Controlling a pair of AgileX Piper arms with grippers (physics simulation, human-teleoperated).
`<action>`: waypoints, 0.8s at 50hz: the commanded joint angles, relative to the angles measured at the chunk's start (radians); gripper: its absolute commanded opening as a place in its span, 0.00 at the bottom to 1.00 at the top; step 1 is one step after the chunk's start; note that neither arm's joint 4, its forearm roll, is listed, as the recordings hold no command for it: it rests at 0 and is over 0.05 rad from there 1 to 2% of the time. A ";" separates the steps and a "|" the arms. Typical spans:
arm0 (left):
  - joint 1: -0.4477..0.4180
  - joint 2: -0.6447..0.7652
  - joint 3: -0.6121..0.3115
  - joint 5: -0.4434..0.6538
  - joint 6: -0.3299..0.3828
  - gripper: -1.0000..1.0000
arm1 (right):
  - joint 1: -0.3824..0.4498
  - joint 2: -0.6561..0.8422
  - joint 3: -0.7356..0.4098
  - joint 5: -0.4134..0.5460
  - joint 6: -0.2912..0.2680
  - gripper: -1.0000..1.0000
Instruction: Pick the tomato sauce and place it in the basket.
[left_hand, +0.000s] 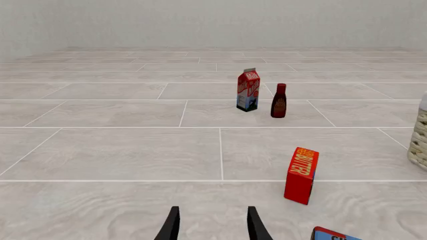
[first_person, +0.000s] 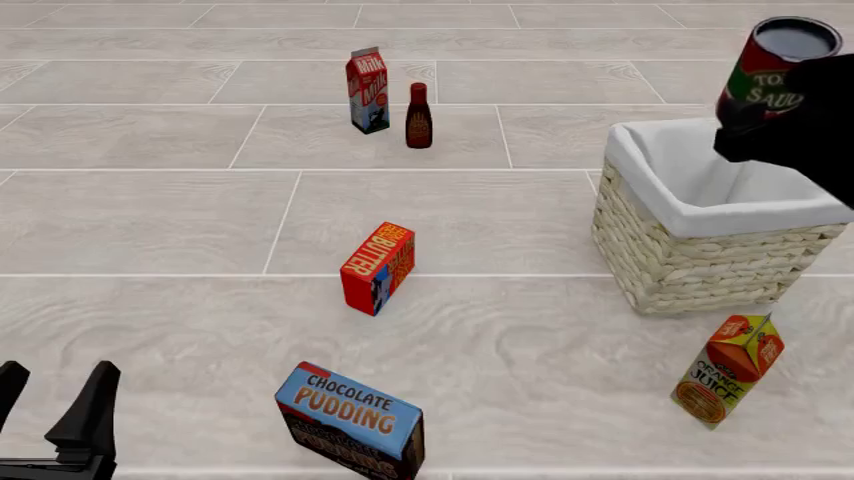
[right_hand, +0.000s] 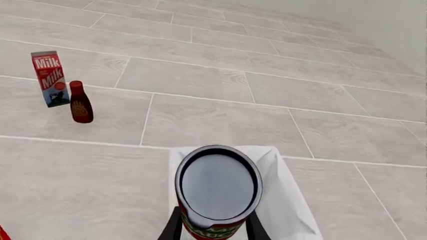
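The tomato sauce, a red-labelled can with a green band and dark metallic top, is held in the air over the far right part of the basket. My right gripper is shut on the can's lower part. In the right wrist view the can sits between the fingers, with the basket's white lining directly below. My left gripper is open and empty, low at the near left; its fingers show in the left wrist view.
A milk carton and a dark bottle with a red cap stand at the back. A red butter box stands mid-floor, a chocolate pudding box near the front, and an orange juice carton in front of the basket.
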 joint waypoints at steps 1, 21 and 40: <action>0.000 0.000 0.000 0.000 0.000 1.00 | -0.020 0.031 0.009 -0.019 0.023 0.00; 0.000 0.000 0.000 0.000 0.000 1.00 | -0.038 0.086 0.008 -0.032 0.030 0.00; 0.000 0.000 0.000 0.000 0.000 1.00 | -0.058 0.117 0.007 -0.042 0.030 0.00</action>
